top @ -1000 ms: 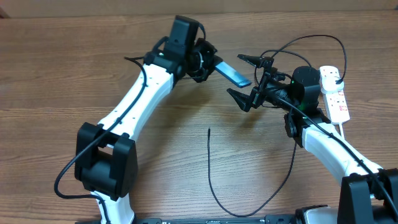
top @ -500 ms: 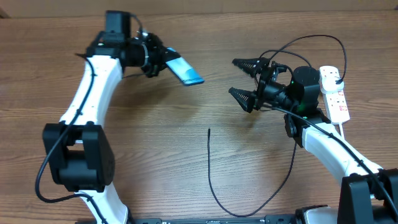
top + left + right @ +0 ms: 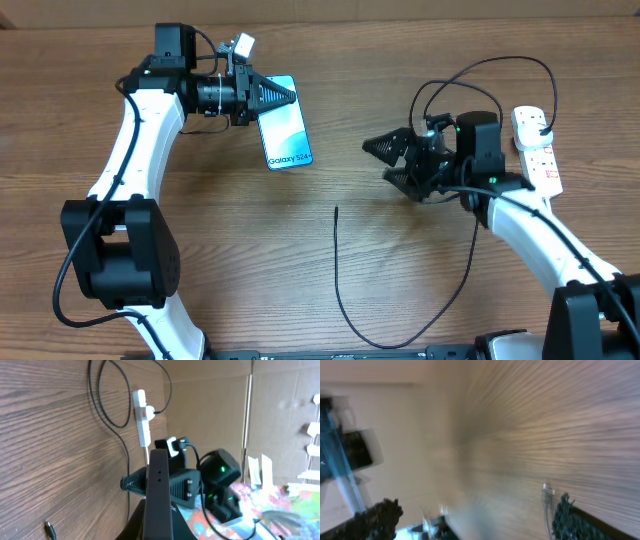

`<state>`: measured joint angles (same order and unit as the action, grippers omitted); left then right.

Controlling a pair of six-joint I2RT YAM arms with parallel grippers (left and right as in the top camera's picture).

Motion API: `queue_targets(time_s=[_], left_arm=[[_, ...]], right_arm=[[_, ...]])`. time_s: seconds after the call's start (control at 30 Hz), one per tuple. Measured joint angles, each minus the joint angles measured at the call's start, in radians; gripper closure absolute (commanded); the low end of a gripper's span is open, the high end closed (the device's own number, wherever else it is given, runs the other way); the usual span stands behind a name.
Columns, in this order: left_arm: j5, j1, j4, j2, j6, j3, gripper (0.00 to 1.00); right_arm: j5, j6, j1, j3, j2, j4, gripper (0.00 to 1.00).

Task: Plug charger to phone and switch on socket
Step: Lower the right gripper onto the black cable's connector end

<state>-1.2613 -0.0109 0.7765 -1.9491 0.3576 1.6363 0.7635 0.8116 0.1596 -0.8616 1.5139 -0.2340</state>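
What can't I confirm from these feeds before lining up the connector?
- Phone port: overhead too small; left wrist shows only a thin edge between the left gripper's jaws.
- Socket switches: overhead too small to read on or off.
- Charger route to the socket: hidden behind the right arm in overhead.
- Right wrist: motion blur throughout, nothing sharp.

Wood-grain table (image 3: 80, 150) carrying a cable and a power strip.
The charger (image 3: 336, 250), a thin black cable, lies with its free tip near centre, sweeps down to 6 o'clock and curls back up toward 3; the white socket (image 3: 543, 165) lies at 2 o'clock.
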Motion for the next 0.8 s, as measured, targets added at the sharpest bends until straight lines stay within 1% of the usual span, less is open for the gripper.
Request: queue_targets(time_s=[0.07, 0.13, 0.17, 0.27, 0.3, 0.33, 0.5, 0.63, 0.8], left_arm=[[-0.019, 0.008, -0.018, 0.0, -0.026, -0.001, 0.96], [-0.032, 0.023, -0.027, 0.0, -0.037, -0.001, 0.95], [-0.036, 0.039, -0.03, 0.0, -0.04, -0.001, 0.96], [-0.042, 0.081, -0.032, 0.0, -0.04, -0.001, 0.96], [-0.044, 0.091, -0.032, 0.0, -0.04, -0.001, 0.96], [-0.046, 0.112, -0.032, 0.0, -0.04, -0.001, 0.96], [-0.056, 0.159, -0.022, 0.0, -0.04, -0.001, 0.95], [-0.064, 0.162, -0.021, 0.0, -0.04, -0.001, 0.95], [-0.067, 0.161, -0.018, 0.0, -0.04, -0.001, 0.96]], right_arm=[[-0.085, -0.084, 0.01, -0.065, 0.0, -0.153, 0.0], [-0.201, -0.167, 0.041, -0.143, 0.0, -0.276, 0.0], [-0.264, -0.203, 0.069, -0.174, 0.0, -0.31, 0.0], [-0.414, -0.248, 0.164, -0.193, 0.0, -0.356, 0.0], [-0.437, -0.253, 0.185, -0.193, 0.0, -0.364, 0.0], [-0.508, -0.264, 0.246, -0.193, 0.0, -0.381, 0.0], [-0.699, -0.261, 0.43, -0.193, 0.002, -0.473, 0.0], [-0.763, -0.232, 0.504, -0.193, 0.043, -0.476, 0.0], [-0.788, -0.202, 0.538, -0.193, 0.144, -0.456, 0.0]])
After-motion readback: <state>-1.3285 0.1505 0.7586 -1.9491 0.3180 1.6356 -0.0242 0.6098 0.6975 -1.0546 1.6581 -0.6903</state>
